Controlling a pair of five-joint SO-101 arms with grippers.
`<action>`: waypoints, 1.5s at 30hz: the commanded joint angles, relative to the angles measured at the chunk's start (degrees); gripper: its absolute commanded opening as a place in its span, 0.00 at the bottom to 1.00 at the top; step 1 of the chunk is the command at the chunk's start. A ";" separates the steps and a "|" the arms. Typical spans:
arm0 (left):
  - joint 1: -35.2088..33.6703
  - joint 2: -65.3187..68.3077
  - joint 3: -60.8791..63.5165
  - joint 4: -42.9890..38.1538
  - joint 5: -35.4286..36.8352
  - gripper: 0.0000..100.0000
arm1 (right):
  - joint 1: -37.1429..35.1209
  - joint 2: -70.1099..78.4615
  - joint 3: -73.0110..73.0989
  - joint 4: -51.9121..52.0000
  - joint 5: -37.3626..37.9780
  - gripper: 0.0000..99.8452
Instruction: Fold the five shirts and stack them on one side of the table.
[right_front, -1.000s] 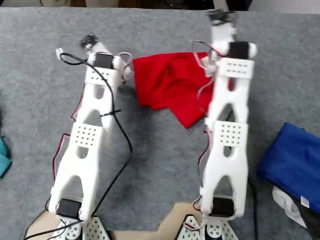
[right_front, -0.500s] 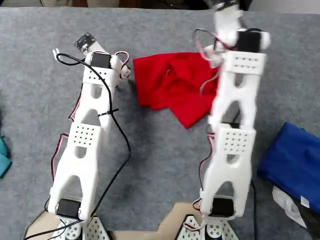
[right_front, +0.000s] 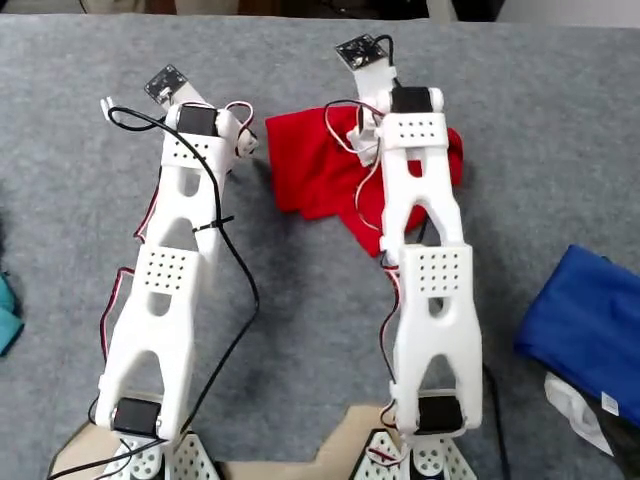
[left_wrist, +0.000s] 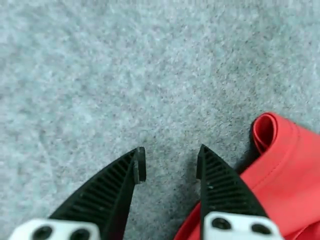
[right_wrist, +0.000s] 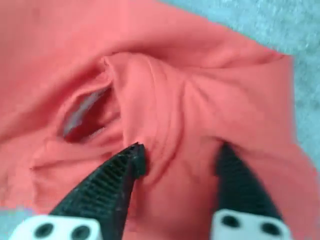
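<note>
Red cloth of the crumpled shirt (right_front: 320, 175) lies bunched near the far edge of the tabletop (right_front: 560, 150), about midway along it. The left tool (left_wrist: 167, 165) hangs wide open and empty, one finger at the shirt's rolled hem. The right tool (right_wrist: 180, 155) gapes empty above the collar folds. Each should probably pinch a single layer at opposite edges, then draw apart to flatten the cloth before folding. A blue shirt (right_front: 585, 330) lies at the right edge.

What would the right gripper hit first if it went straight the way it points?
The red shirt; its bunched fabric lies right ahead of the open right gripper, though how near is unclear.
</note>
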 joint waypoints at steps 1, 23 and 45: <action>-0.62 -1.36 -2.55 -0.79 0.44 0.18 | 5.58 -0.84 -2.15 -2.55 -6.15 0.00; 2.99 -1.27 -2.73 0.97 -3.25 0.18 | 36.97 -3.12 -12.88 -10.90 -8.09 0.12; 2.64 -1.36 -2.55 -1.41 -3.52 0.18 | 14.81 -26.68 6.99 21.36 12.48 0.16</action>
